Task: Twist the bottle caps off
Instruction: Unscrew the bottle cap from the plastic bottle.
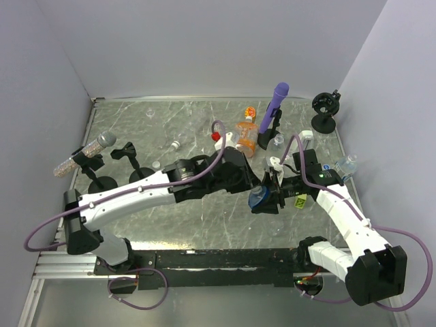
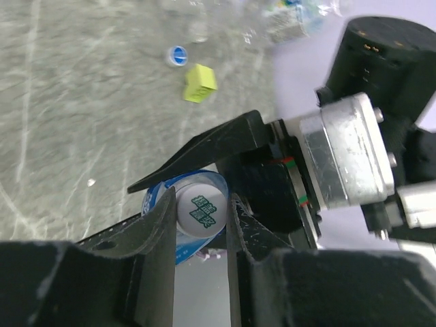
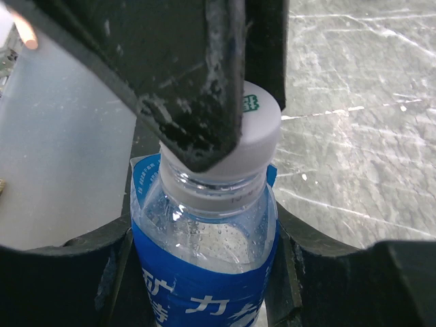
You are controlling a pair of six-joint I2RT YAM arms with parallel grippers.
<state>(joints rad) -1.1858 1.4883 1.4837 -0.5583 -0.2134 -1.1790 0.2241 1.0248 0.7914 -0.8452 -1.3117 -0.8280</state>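
Note:
A clear bottle with a blue label (image 3: pixel 204 286) is held tilted above the table, and my right gripper (image 3: pixel 204 272) is shut on its body, one finger on each side of the label. Its white cap (image 3: pixel 262 126) with green print is still on the neck. My left gripper (image 2: pixel 201 218) comes from above and is shut on that white cap (image 2: pixel 201 210), one finger pressed to each side. In the top view both grippers meet at the bottle (image 1: pixel 259 199), right of the table's centre. A loose blue cap (image 2: pixel 178 56) lies on the table beyond.
A yellow-green block (image 2: pixel 199 83) lies near the blue cap. At the back stand an orange bottle (image 1: pixel 246 133), a purple stick (image 1: pixel 274 102) and a clear bottle (image 1: pixel 276 143). Another bottle (image 1: pixel 346 165) lies by the right wall. Black stands (image 1: pixel 133 160) sit at the left.

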